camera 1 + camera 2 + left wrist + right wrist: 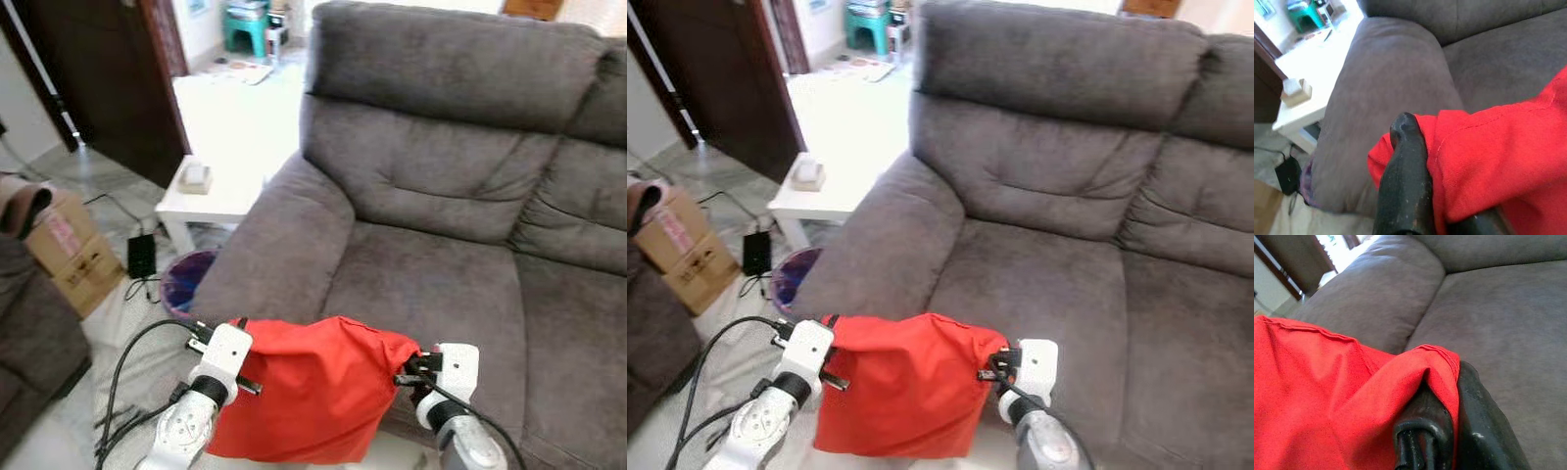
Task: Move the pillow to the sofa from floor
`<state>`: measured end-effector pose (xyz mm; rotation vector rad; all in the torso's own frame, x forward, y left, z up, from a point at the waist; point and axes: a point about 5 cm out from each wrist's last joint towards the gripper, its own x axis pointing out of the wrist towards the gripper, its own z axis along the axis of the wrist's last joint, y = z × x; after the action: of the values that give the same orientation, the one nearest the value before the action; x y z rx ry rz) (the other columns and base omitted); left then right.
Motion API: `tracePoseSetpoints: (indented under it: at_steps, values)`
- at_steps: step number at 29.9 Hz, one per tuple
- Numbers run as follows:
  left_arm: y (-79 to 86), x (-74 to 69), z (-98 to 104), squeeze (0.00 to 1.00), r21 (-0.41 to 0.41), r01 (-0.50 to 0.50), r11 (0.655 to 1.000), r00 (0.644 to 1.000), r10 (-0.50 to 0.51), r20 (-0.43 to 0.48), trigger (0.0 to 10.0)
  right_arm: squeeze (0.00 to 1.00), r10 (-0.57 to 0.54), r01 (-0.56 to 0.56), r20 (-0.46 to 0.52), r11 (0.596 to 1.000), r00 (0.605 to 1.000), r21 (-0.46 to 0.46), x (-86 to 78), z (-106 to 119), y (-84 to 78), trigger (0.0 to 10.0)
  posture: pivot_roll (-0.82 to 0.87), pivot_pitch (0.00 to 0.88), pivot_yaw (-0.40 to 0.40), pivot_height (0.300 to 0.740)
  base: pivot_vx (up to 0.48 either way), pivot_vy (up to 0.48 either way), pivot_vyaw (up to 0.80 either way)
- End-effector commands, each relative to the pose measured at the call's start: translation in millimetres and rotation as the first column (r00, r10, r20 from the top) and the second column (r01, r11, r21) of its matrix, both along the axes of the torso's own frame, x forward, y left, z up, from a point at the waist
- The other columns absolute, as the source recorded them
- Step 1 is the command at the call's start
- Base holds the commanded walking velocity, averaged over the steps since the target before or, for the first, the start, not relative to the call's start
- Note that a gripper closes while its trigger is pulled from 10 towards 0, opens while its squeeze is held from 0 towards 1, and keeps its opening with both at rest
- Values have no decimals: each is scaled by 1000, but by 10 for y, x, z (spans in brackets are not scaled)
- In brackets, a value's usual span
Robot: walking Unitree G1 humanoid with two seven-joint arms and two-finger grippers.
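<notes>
1 pillow (pixel 304 392), 2 pincers, 1 sofa (pixel 441 186)

Grey fabric sofa (pixel 460 186) takes up centre and right of frame, wide padded armrest (pixel 284 245) at centre left. Small white side desk (pixel 211 191) left of the armrest, a small box (pixel 195 177) on it. Dark wooden door (pixel 108 78) upper left. Cardboard box (pixel 69 250) at left edge. Pale tiled floor (pixel 108 181), black cables and a black adapter (pixel 141 256) on it. Teal stool (pixel 245 29) at top, in bright light.
</notes>
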<state>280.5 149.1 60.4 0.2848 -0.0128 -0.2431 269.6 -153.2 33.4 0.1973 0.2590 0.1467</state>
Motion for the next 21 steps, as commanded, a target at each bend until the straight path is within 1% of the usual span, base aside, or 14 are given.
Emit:
tracePoseSetpoints:
  at_steps: [1, 3, 8, 14, 21]
  values:
    - [-119, 17, 101, 0, 9, 50, 999, 997, -50, 50, 10000, 0, -41, 42, 54, 999, 998, -13, 41, 88, -95, 10000, -33, 108, 33, 740, 0, -480, -800]
    - [-112, 20, 99, 0, 18, 52, 998, 997, -53, 53, 10000, 0, -47, 48, 53, 999, 997, -21, 22, 76, -109, 10000, -34, 111, 35, 740, 0, -480, -800]
    - [-99, 28, 108, 0, 8, 43, 999, 998, -43, 54, 10000, 0, -52, 55, 62, 998, 997, -39, 18, 78, -131, 10000, -36, 100, 37, 740, 0, -480, -800]
    - [-89, 40, 122, 0, 0, 40, 999, 997, -40, 60, 10000, 0, -68, 69, 75, 997, 995, -19, 38, 97, -130, 10000, -37, 86, 36, 740, 0, -480, -800]
    - [-74, 67, 140, 0, -5, 23, 1000, 998, -23, 66, 10000, 0, -78, 80, 109, 997, 991, -19, 113, 159, -159, 10000, -34, 72, 32, 740, 0, -480, 0]
